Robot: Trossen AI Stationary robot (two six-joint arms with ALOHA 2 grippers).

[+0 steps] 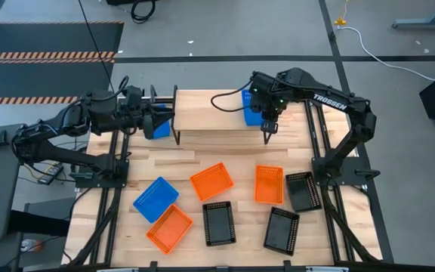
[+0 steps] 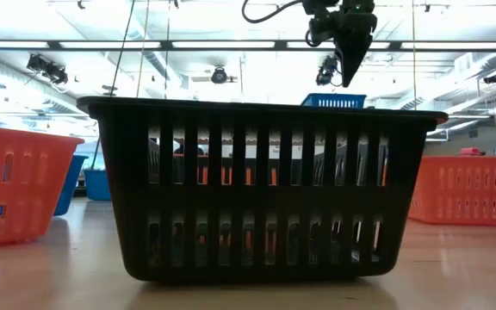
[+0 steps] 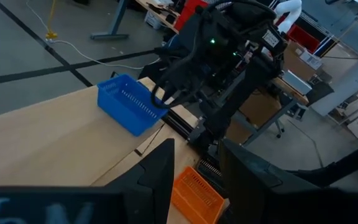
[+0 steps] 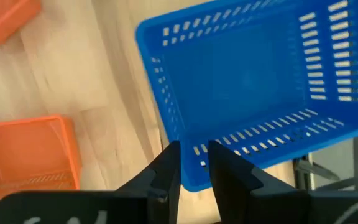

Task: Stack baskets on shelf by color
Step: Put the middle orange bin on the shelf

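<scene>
One blue basket (image 1: 251,110) (image 4: 253,87) stands on its bottom at the right end of the shelf (image 1: 217,117). My right gripper (image 1: 266,134) (image 4: 193,155) points down just above that basket's near corner. It is open by a narrow gap and clear of the rim in the low view (image 2: 344,79). My left gripper (image 1: 165,121) (image 3: 194,171) is level at the shelf's left end, open, with nothing between its fingers. A second blue basket (image 1: 157,130) lies partly hidden under it. The third blue basket (image 1: 155,198) lies on the table.
On the table's near half lie three orange baskets (image 1: 211,181) (image 1: 269,184) (image 1: 168,227) and three black ones (image 1: 219,223) (image 1: 282,228) (image 1: 303,190). One black basket (image 2: 261,189) fills the low view. The shelf's middle and left part show bare wood.
</scene>
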